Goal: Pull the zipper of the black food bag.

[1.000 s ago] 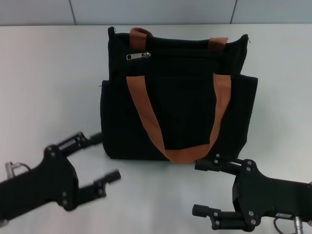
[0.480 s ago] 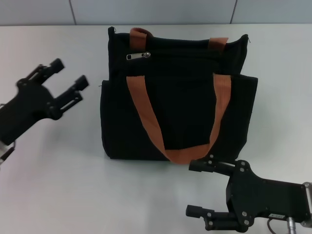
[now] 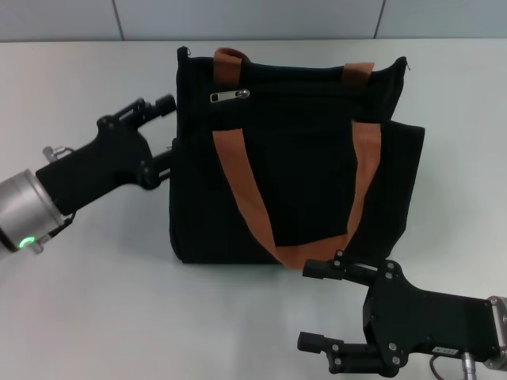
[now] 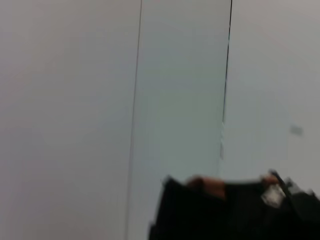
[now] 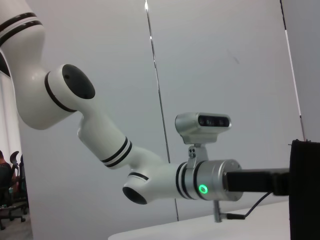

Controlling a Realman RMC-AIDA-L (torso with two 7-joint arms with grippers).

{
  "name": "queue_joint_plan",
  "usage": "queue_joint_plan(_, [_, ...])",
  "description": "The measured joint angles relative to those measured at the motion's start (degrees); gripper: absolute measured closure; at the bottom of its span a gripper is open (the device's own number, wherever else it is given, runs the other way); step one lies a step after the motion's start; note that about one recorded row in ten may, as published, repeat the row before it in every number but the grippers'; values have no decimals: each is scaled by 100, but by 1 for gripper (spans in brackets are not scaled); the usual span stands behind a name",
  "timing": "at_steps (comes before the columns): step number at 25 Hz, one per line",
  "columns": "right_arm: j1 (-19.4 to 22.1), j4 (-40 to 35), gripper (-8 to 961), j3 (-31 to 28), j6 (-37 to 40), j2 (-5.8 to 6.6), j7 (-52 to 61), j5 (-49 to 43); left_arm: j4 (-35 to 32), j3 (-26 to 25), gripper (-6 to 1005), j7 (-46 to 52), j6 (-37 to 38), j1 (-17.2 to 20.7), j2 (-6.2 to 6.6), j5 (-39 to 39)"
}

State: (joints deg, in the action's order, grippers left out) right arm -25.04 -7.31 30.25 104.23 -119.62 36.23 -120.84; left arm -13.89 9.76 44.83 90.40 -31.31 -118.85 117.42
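— Left arm? Reaching in from the lower left of the head view, silver wrist cuff with a green light glowing at the far left edge. Left gripper (image 3: 165,127) up at centre-left, black fingers spread apart, pointing toward the upper right.

— And from the right wrist view? Same left arm (image 5: 100,135) seen side-on: white segments with black bands, bent at the elbow, camera mounted above the wrist, green light lit.

— Right side? Right gripper (image 3: 315,306) low in the lower right of the head view, fingers parted wide, pointing left. Black body trailing off toward the right edge.
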Motion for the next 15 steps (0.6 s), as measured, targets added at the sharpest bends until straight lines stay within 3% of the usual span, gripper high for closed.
queue_joint_plan(4, [-18,17,162,-1,-1,-1,-2,0,280,-127,264,-113,-263,-109,-16,-474])
queue_joint_plan(15, [-54,69,163,-28,-13,-8,-10,0,479,-122,316,-119,-611,-181,-26,-600])
